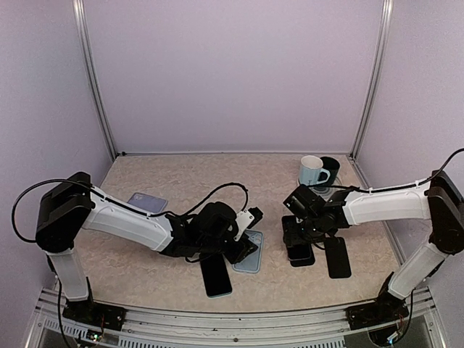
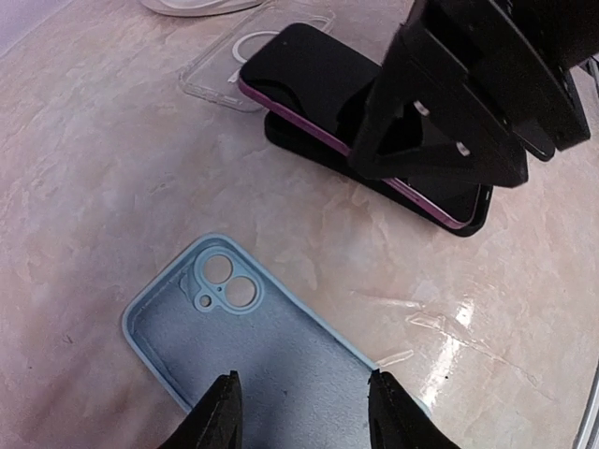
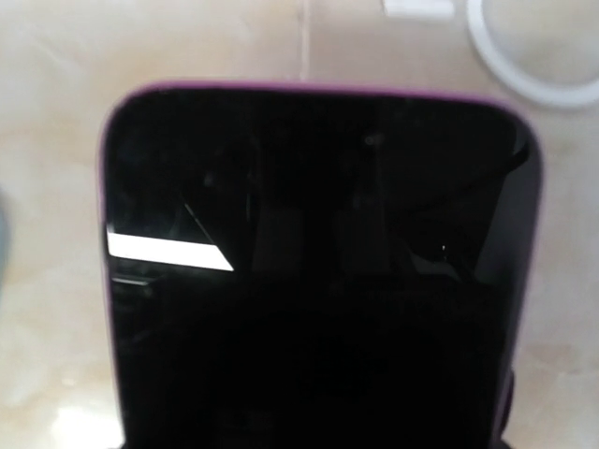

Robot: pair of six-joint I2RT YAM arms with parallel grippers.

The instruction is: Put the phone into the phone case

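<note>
A black phone with a purple edge [image 3: 318, 234] fills the right wrist view and hides that gripper's fingers. In the left wrist view my right gripper [image 2: 449, 122] is shut on this phone [image 2: 309, 79] and holds it tilted over a black case [image 2: 374, 182], its far end raised. From above they sit right of centre [image 1: 299, 245]. My left gripper [image 2: 304, 379] is open and empty just above a light blue case [image 2: 271, 355] that lies inside-up, camera holes away from me. From above, the left gripper [image 1: 245, 250] is over that case [image 1: 251, 262].
A black phone [image 1: 215, 275] lies near the left gripper and another dark phone [image 1: 337, 257] lies right of the right gripper. A lavender case [image 1: 147, 201] lies at the left. A clear case [image 2: 220, 65] lies beyond the black case. Two mugs [image 1: 313, 170] stand at the back right.
</note>
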